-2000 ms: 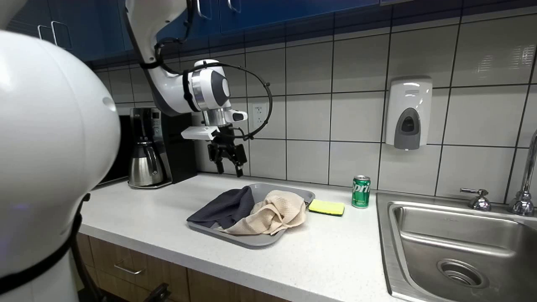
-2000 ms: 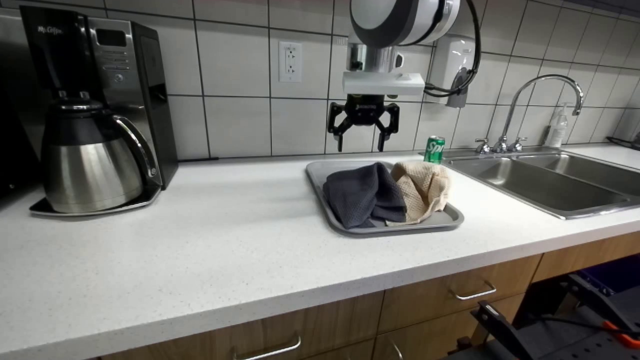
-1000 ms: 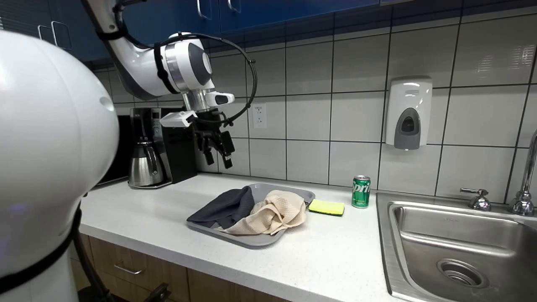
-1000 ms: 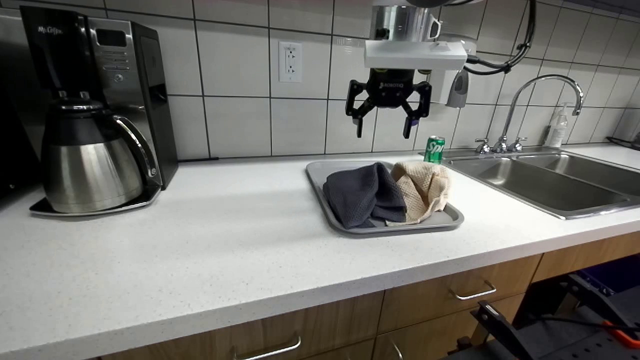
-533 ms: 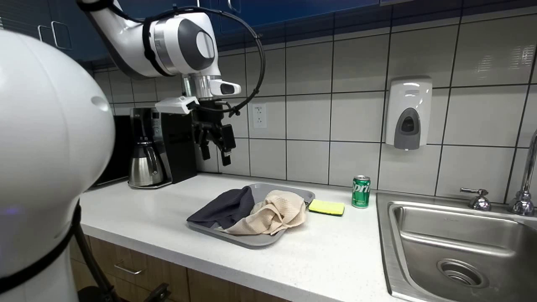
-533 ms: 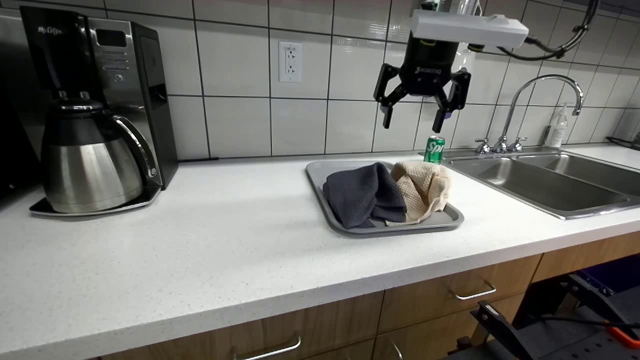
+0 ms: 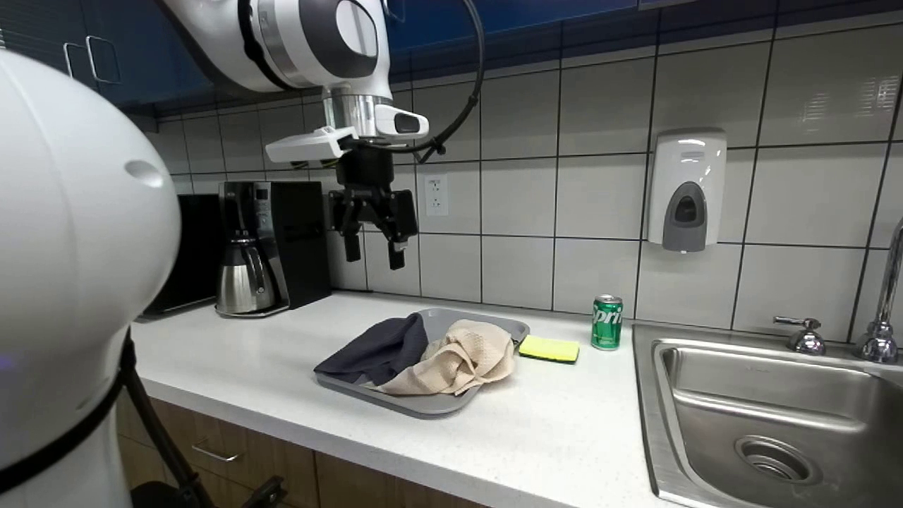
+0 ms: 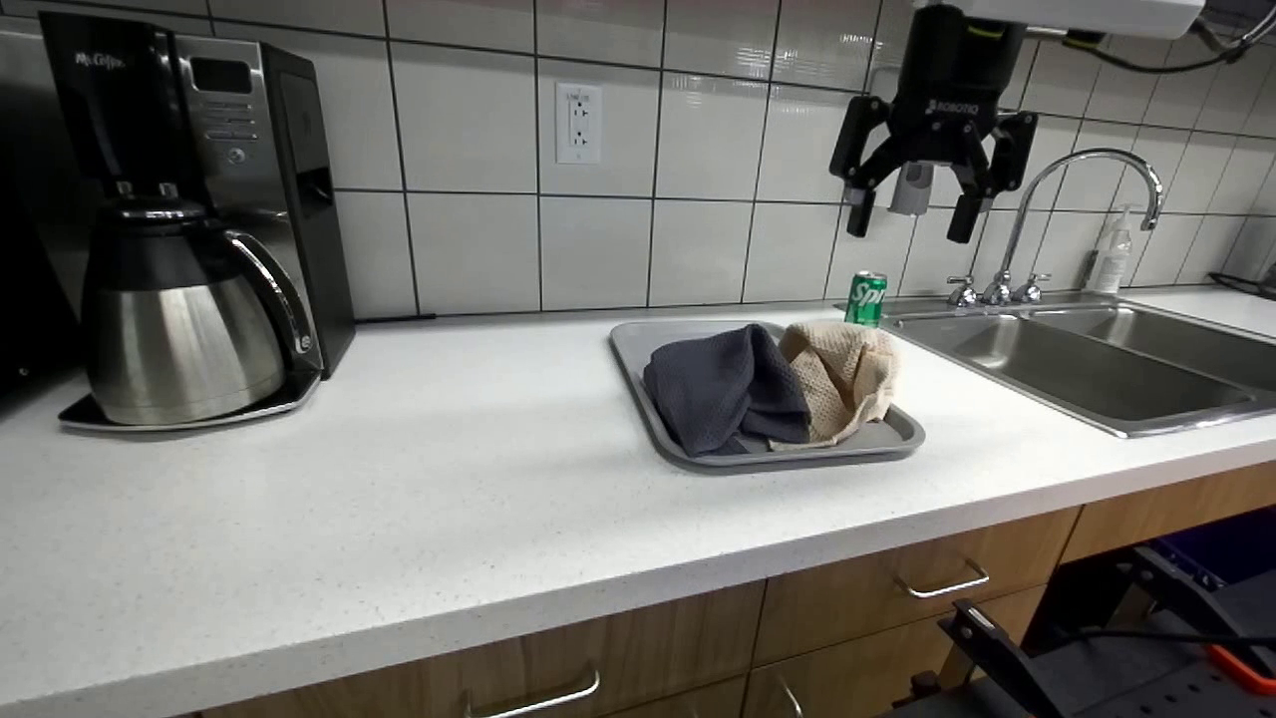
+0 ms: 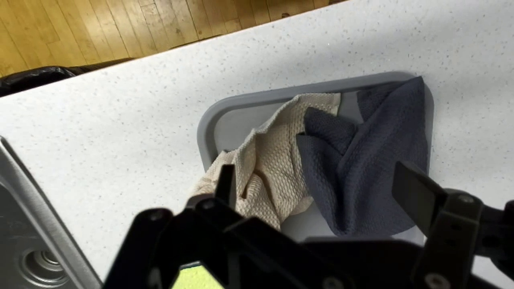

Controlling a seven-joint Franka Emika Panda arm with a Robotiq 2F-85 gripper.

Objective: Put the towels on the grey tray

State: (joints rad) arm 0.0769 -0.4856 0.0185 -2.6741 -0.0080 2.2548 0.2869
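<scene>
Both towels lie crumpled on the grey tray (image 7: 430, 406), seen in both exterior views. The dark navy towel (image 8: 723, 389) covers one side of it. Beside it the beige towel (image 7: 469, 353) is bunched up, tucked partly under the dark one, and spills over the tray's rim (image 9: 241, 101) in the wrist view. My gripper (image 8: 912, 221) hangs high above the counter, apart from towels and tray. Its fingers are spread wide with nothing between them. Looking down in the wrist view, the jaws frame part of both towels far below.
A yellow-green sponge (image 7: 549, 348) lies beside the tray, with a green soda can (image 7: 607, 322) near the wall. The steel sink (image 7: 769, 423) is on the can's far side. A coffee maker (image 8: 199, 219) stands at the opposite end. A soap dispenser (image 7: 686, 190) hangs on the wall.
My gripper has risen and moved away from the tray, toward the right in an exterior view, staying open throughout. Towels and tray have not moved.
</scene>
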